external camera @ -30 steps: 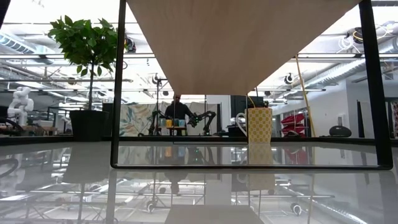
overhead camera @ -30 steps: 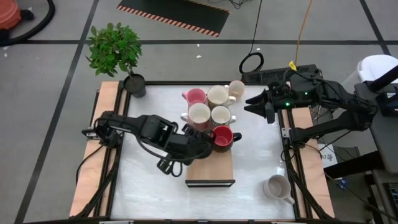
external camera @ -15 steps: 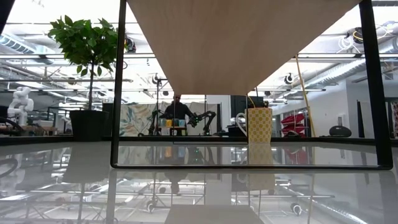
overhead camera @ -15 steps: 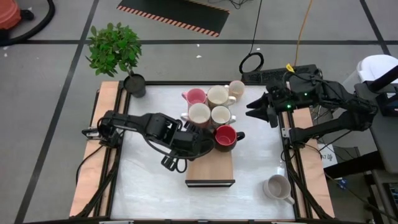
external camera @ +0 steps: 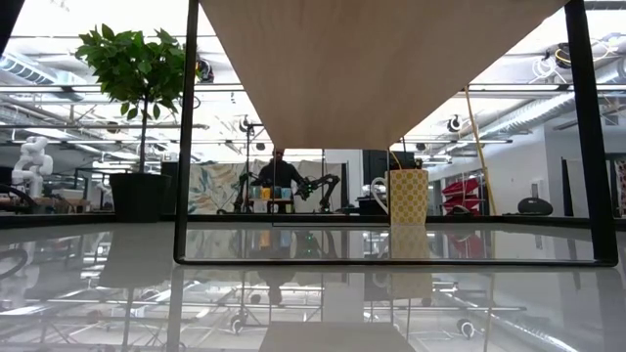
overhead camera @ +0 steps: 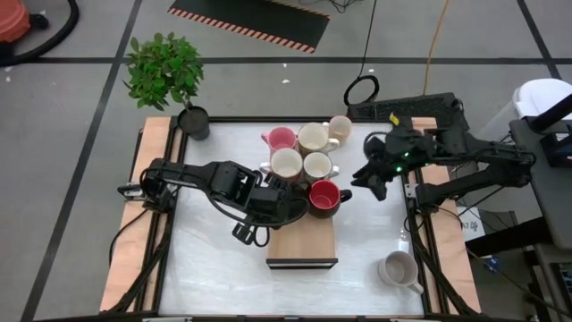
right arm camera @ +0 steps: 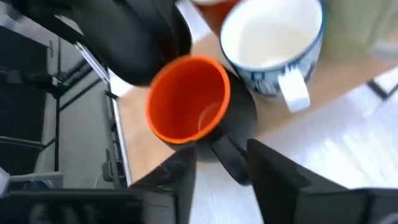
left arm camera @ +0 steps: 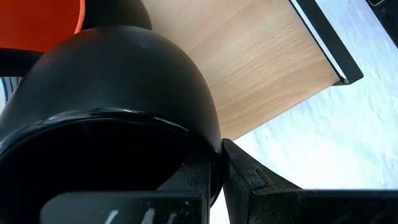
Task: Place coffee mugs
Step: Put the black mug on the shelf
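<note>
The white surface (overhead camera: 214, 259) carries a wooden board (overhead camera: 302, 240) at its centre, with a potted plant (overhead camera: 165, 72) at the far left corner. The left hand (overhead camera: 288, 204) lies over the board's left side, clamped narrow on the rim of a black mug (left arm camera: 106, 112) just beside the red mug (overhead camera: 322, 197). The right hand (overhead camera: 365, 176) hovers just right of the red mug's handle, its fingers (right arm camera: 273, 171) parted to either side of it and not touching. Behind the red mug, two white mugs (overhead camera: 286, 164) sit close with a pink mug (overhead camera: 281, 139) and two cream mugs (overhead camera: 313, 137). A grey mug (overhead camera: 397, 268) stands alone at the near right.
</note>
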